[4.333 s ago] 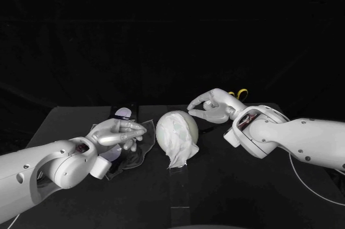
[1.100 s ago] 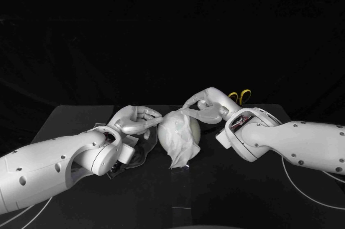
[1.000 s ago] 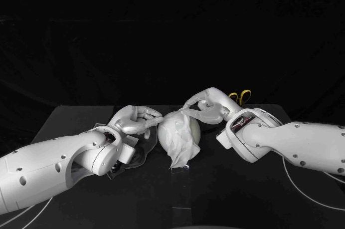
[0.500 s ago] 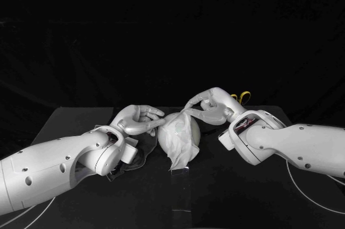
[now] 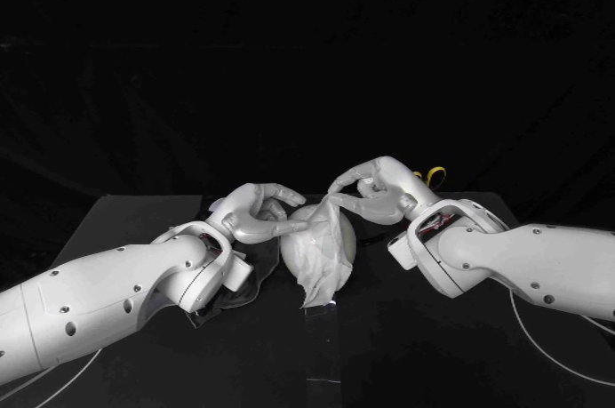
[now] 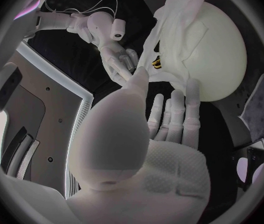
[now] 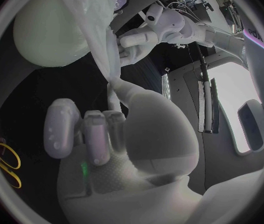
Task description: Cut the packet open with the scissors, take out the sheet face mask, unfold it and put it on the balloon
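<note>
Balloon (image 5: 344,237): pale, smooth and egg-shaped, laid on the matte black surface (image 5: 423,337)
Sheet face mask (image 5: 307,252): thin, white and crumpled, draped over the balloon, its lower end trailing off it
Right hand (image 5: 376,190): the mask's twisted upper corner is pinched just above the balloon
Left hand (image 5: 257,214): nothing is held; fingers are spread, tips at the balloon's side
Scissors (image 5: 434,172): yellow loop handles, seen beyond the balloon

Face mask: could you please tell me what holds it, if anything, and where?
The right robot hand pinches the face mask by its upper edge.
</note>
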